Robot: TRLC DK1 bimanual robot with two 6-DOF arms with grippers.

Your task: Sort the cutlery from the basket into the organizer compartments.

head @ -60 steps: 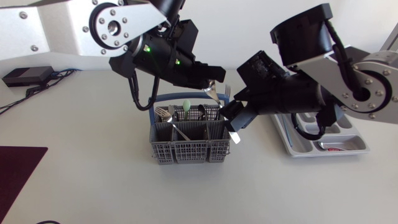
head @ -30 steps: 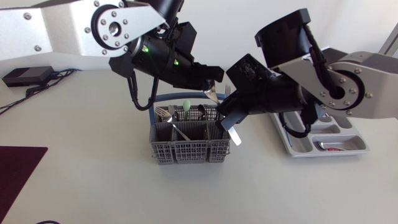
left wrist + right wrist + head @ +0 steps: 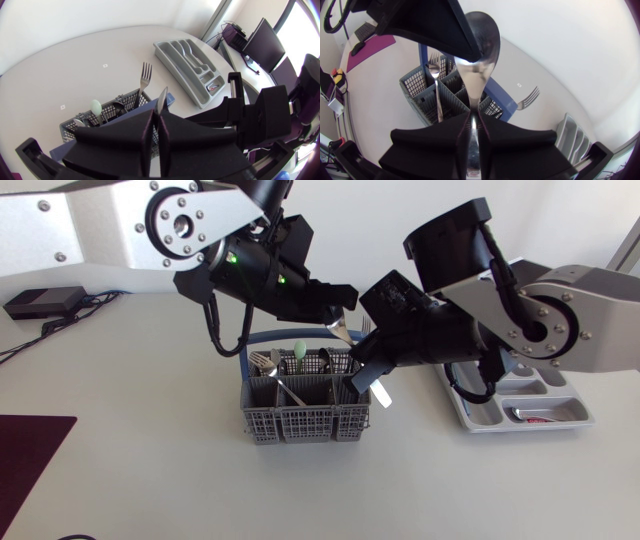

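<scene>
A white table point(image 3: 150, 480) bears a dark purple mat point(image 3: 25, 470).

A grey mesh cutlery basket point(image 3: 300, 423) with a blue handle is set on the table, with forks, spoons and a pale green utensil point(image 3: 299, 346) stood upright in it. Above it, a spoon point(image 3: 482, 40) is gripped by its handle in the right gripper point(image 3: 471, 115), bowl foremost. A thin silver piece point(image 3: 161, 102) is pinched in the left gripper point(image 3: 156, 114). A grey compartmented organizer point(image 3: 560, 402) lies well apart, with one utensil point(image 3: 530, 414) in it.

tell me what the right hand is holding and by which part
A spoon, pinched by its handle in the right hand, bowl pointing ahead.
</scene>
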